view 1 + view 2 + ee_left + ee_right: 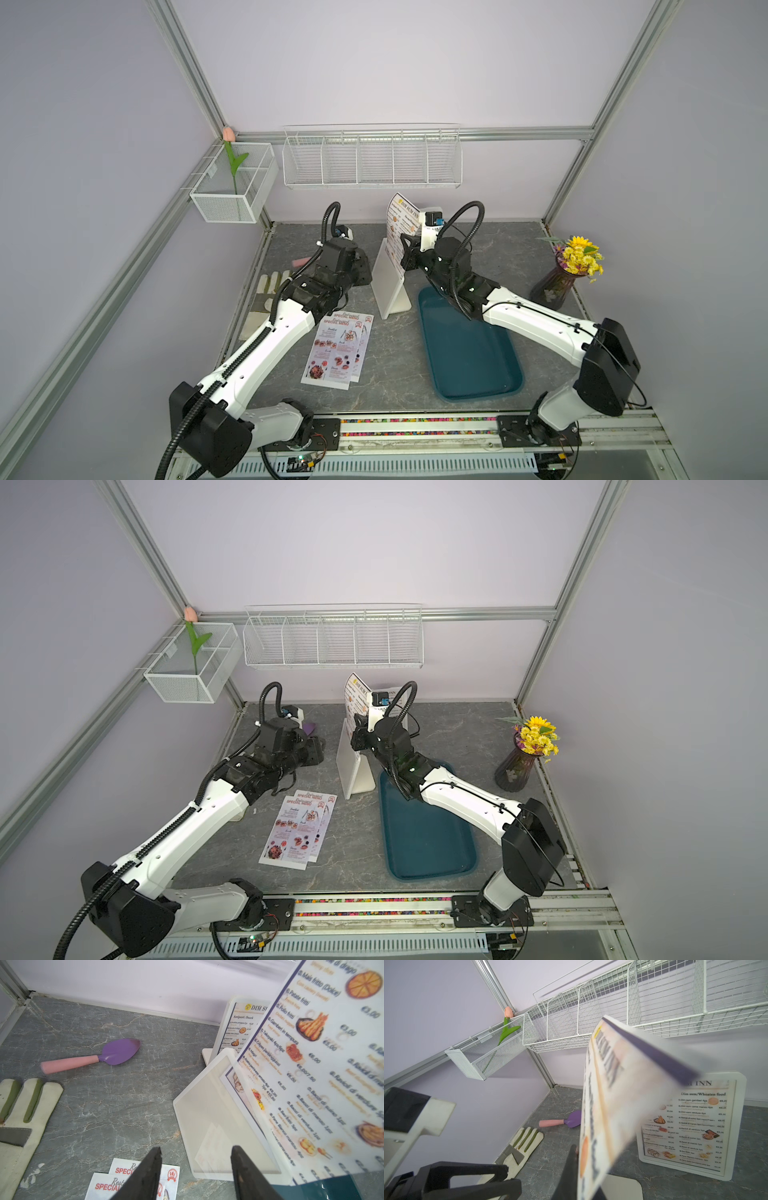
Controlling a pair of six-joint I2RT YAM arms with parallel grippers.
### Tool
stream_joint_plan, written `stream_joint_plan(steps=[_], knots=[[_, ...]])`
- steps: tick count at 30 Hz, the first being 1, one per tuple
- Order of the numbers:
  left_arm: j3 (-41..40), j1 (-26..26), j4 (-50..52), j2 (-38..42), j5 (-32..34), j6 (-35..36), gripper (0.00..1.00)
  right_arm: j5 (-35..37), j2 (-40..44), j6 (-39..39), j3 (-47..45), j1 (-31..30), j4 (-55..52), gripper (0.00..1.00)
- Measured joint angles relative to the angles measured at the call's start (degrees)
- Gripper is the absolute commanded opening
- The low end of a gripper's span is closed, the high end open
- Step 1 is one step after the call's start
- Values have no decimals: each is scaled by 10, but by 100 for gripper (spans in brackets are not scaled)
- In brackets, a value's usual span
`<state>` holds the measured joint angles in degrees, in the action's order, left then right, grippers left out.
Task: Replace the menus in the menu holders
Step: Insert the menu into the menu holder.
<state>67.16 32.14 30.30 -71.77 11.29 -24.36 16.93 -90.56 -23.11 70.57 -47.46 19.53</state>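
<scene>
The Dim Sum menu (400, 218) is clenched in the right hand (405, 245), standing up over the near holder (388, 291), its lower end at the holder's top. A second menu (241, 1026) sits in the far holder (225, 1026). Two Special menus (338, 353) lie overlapped on the desk (390, 365). The left hand (196, 1148) hangs released nearby.

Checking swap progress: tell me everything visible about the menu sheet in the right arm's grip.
The white paper DIM SUM INN menu sheet has a yellow logo, dark border, food photos and price lists. It stands nearly upright, slightly bowed, pinched at one edge by the shut right tool. Its lower corner seems to sit behind the clear front of the nearer white plastic holder.
</scene>
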Motion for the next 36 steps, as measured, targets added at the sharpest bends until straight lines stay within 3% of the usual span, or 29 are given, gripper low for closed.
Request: stream_joint_plan(steps=[21, 36], knots=[[0, 0, 0, 0, 0, 0, 56, 13, 0, 9, -42, -4, 105, 7], [0, 0, 0, 0, 0, 0, 56, 11, -9, 13, -42, -4, 121, 7]])
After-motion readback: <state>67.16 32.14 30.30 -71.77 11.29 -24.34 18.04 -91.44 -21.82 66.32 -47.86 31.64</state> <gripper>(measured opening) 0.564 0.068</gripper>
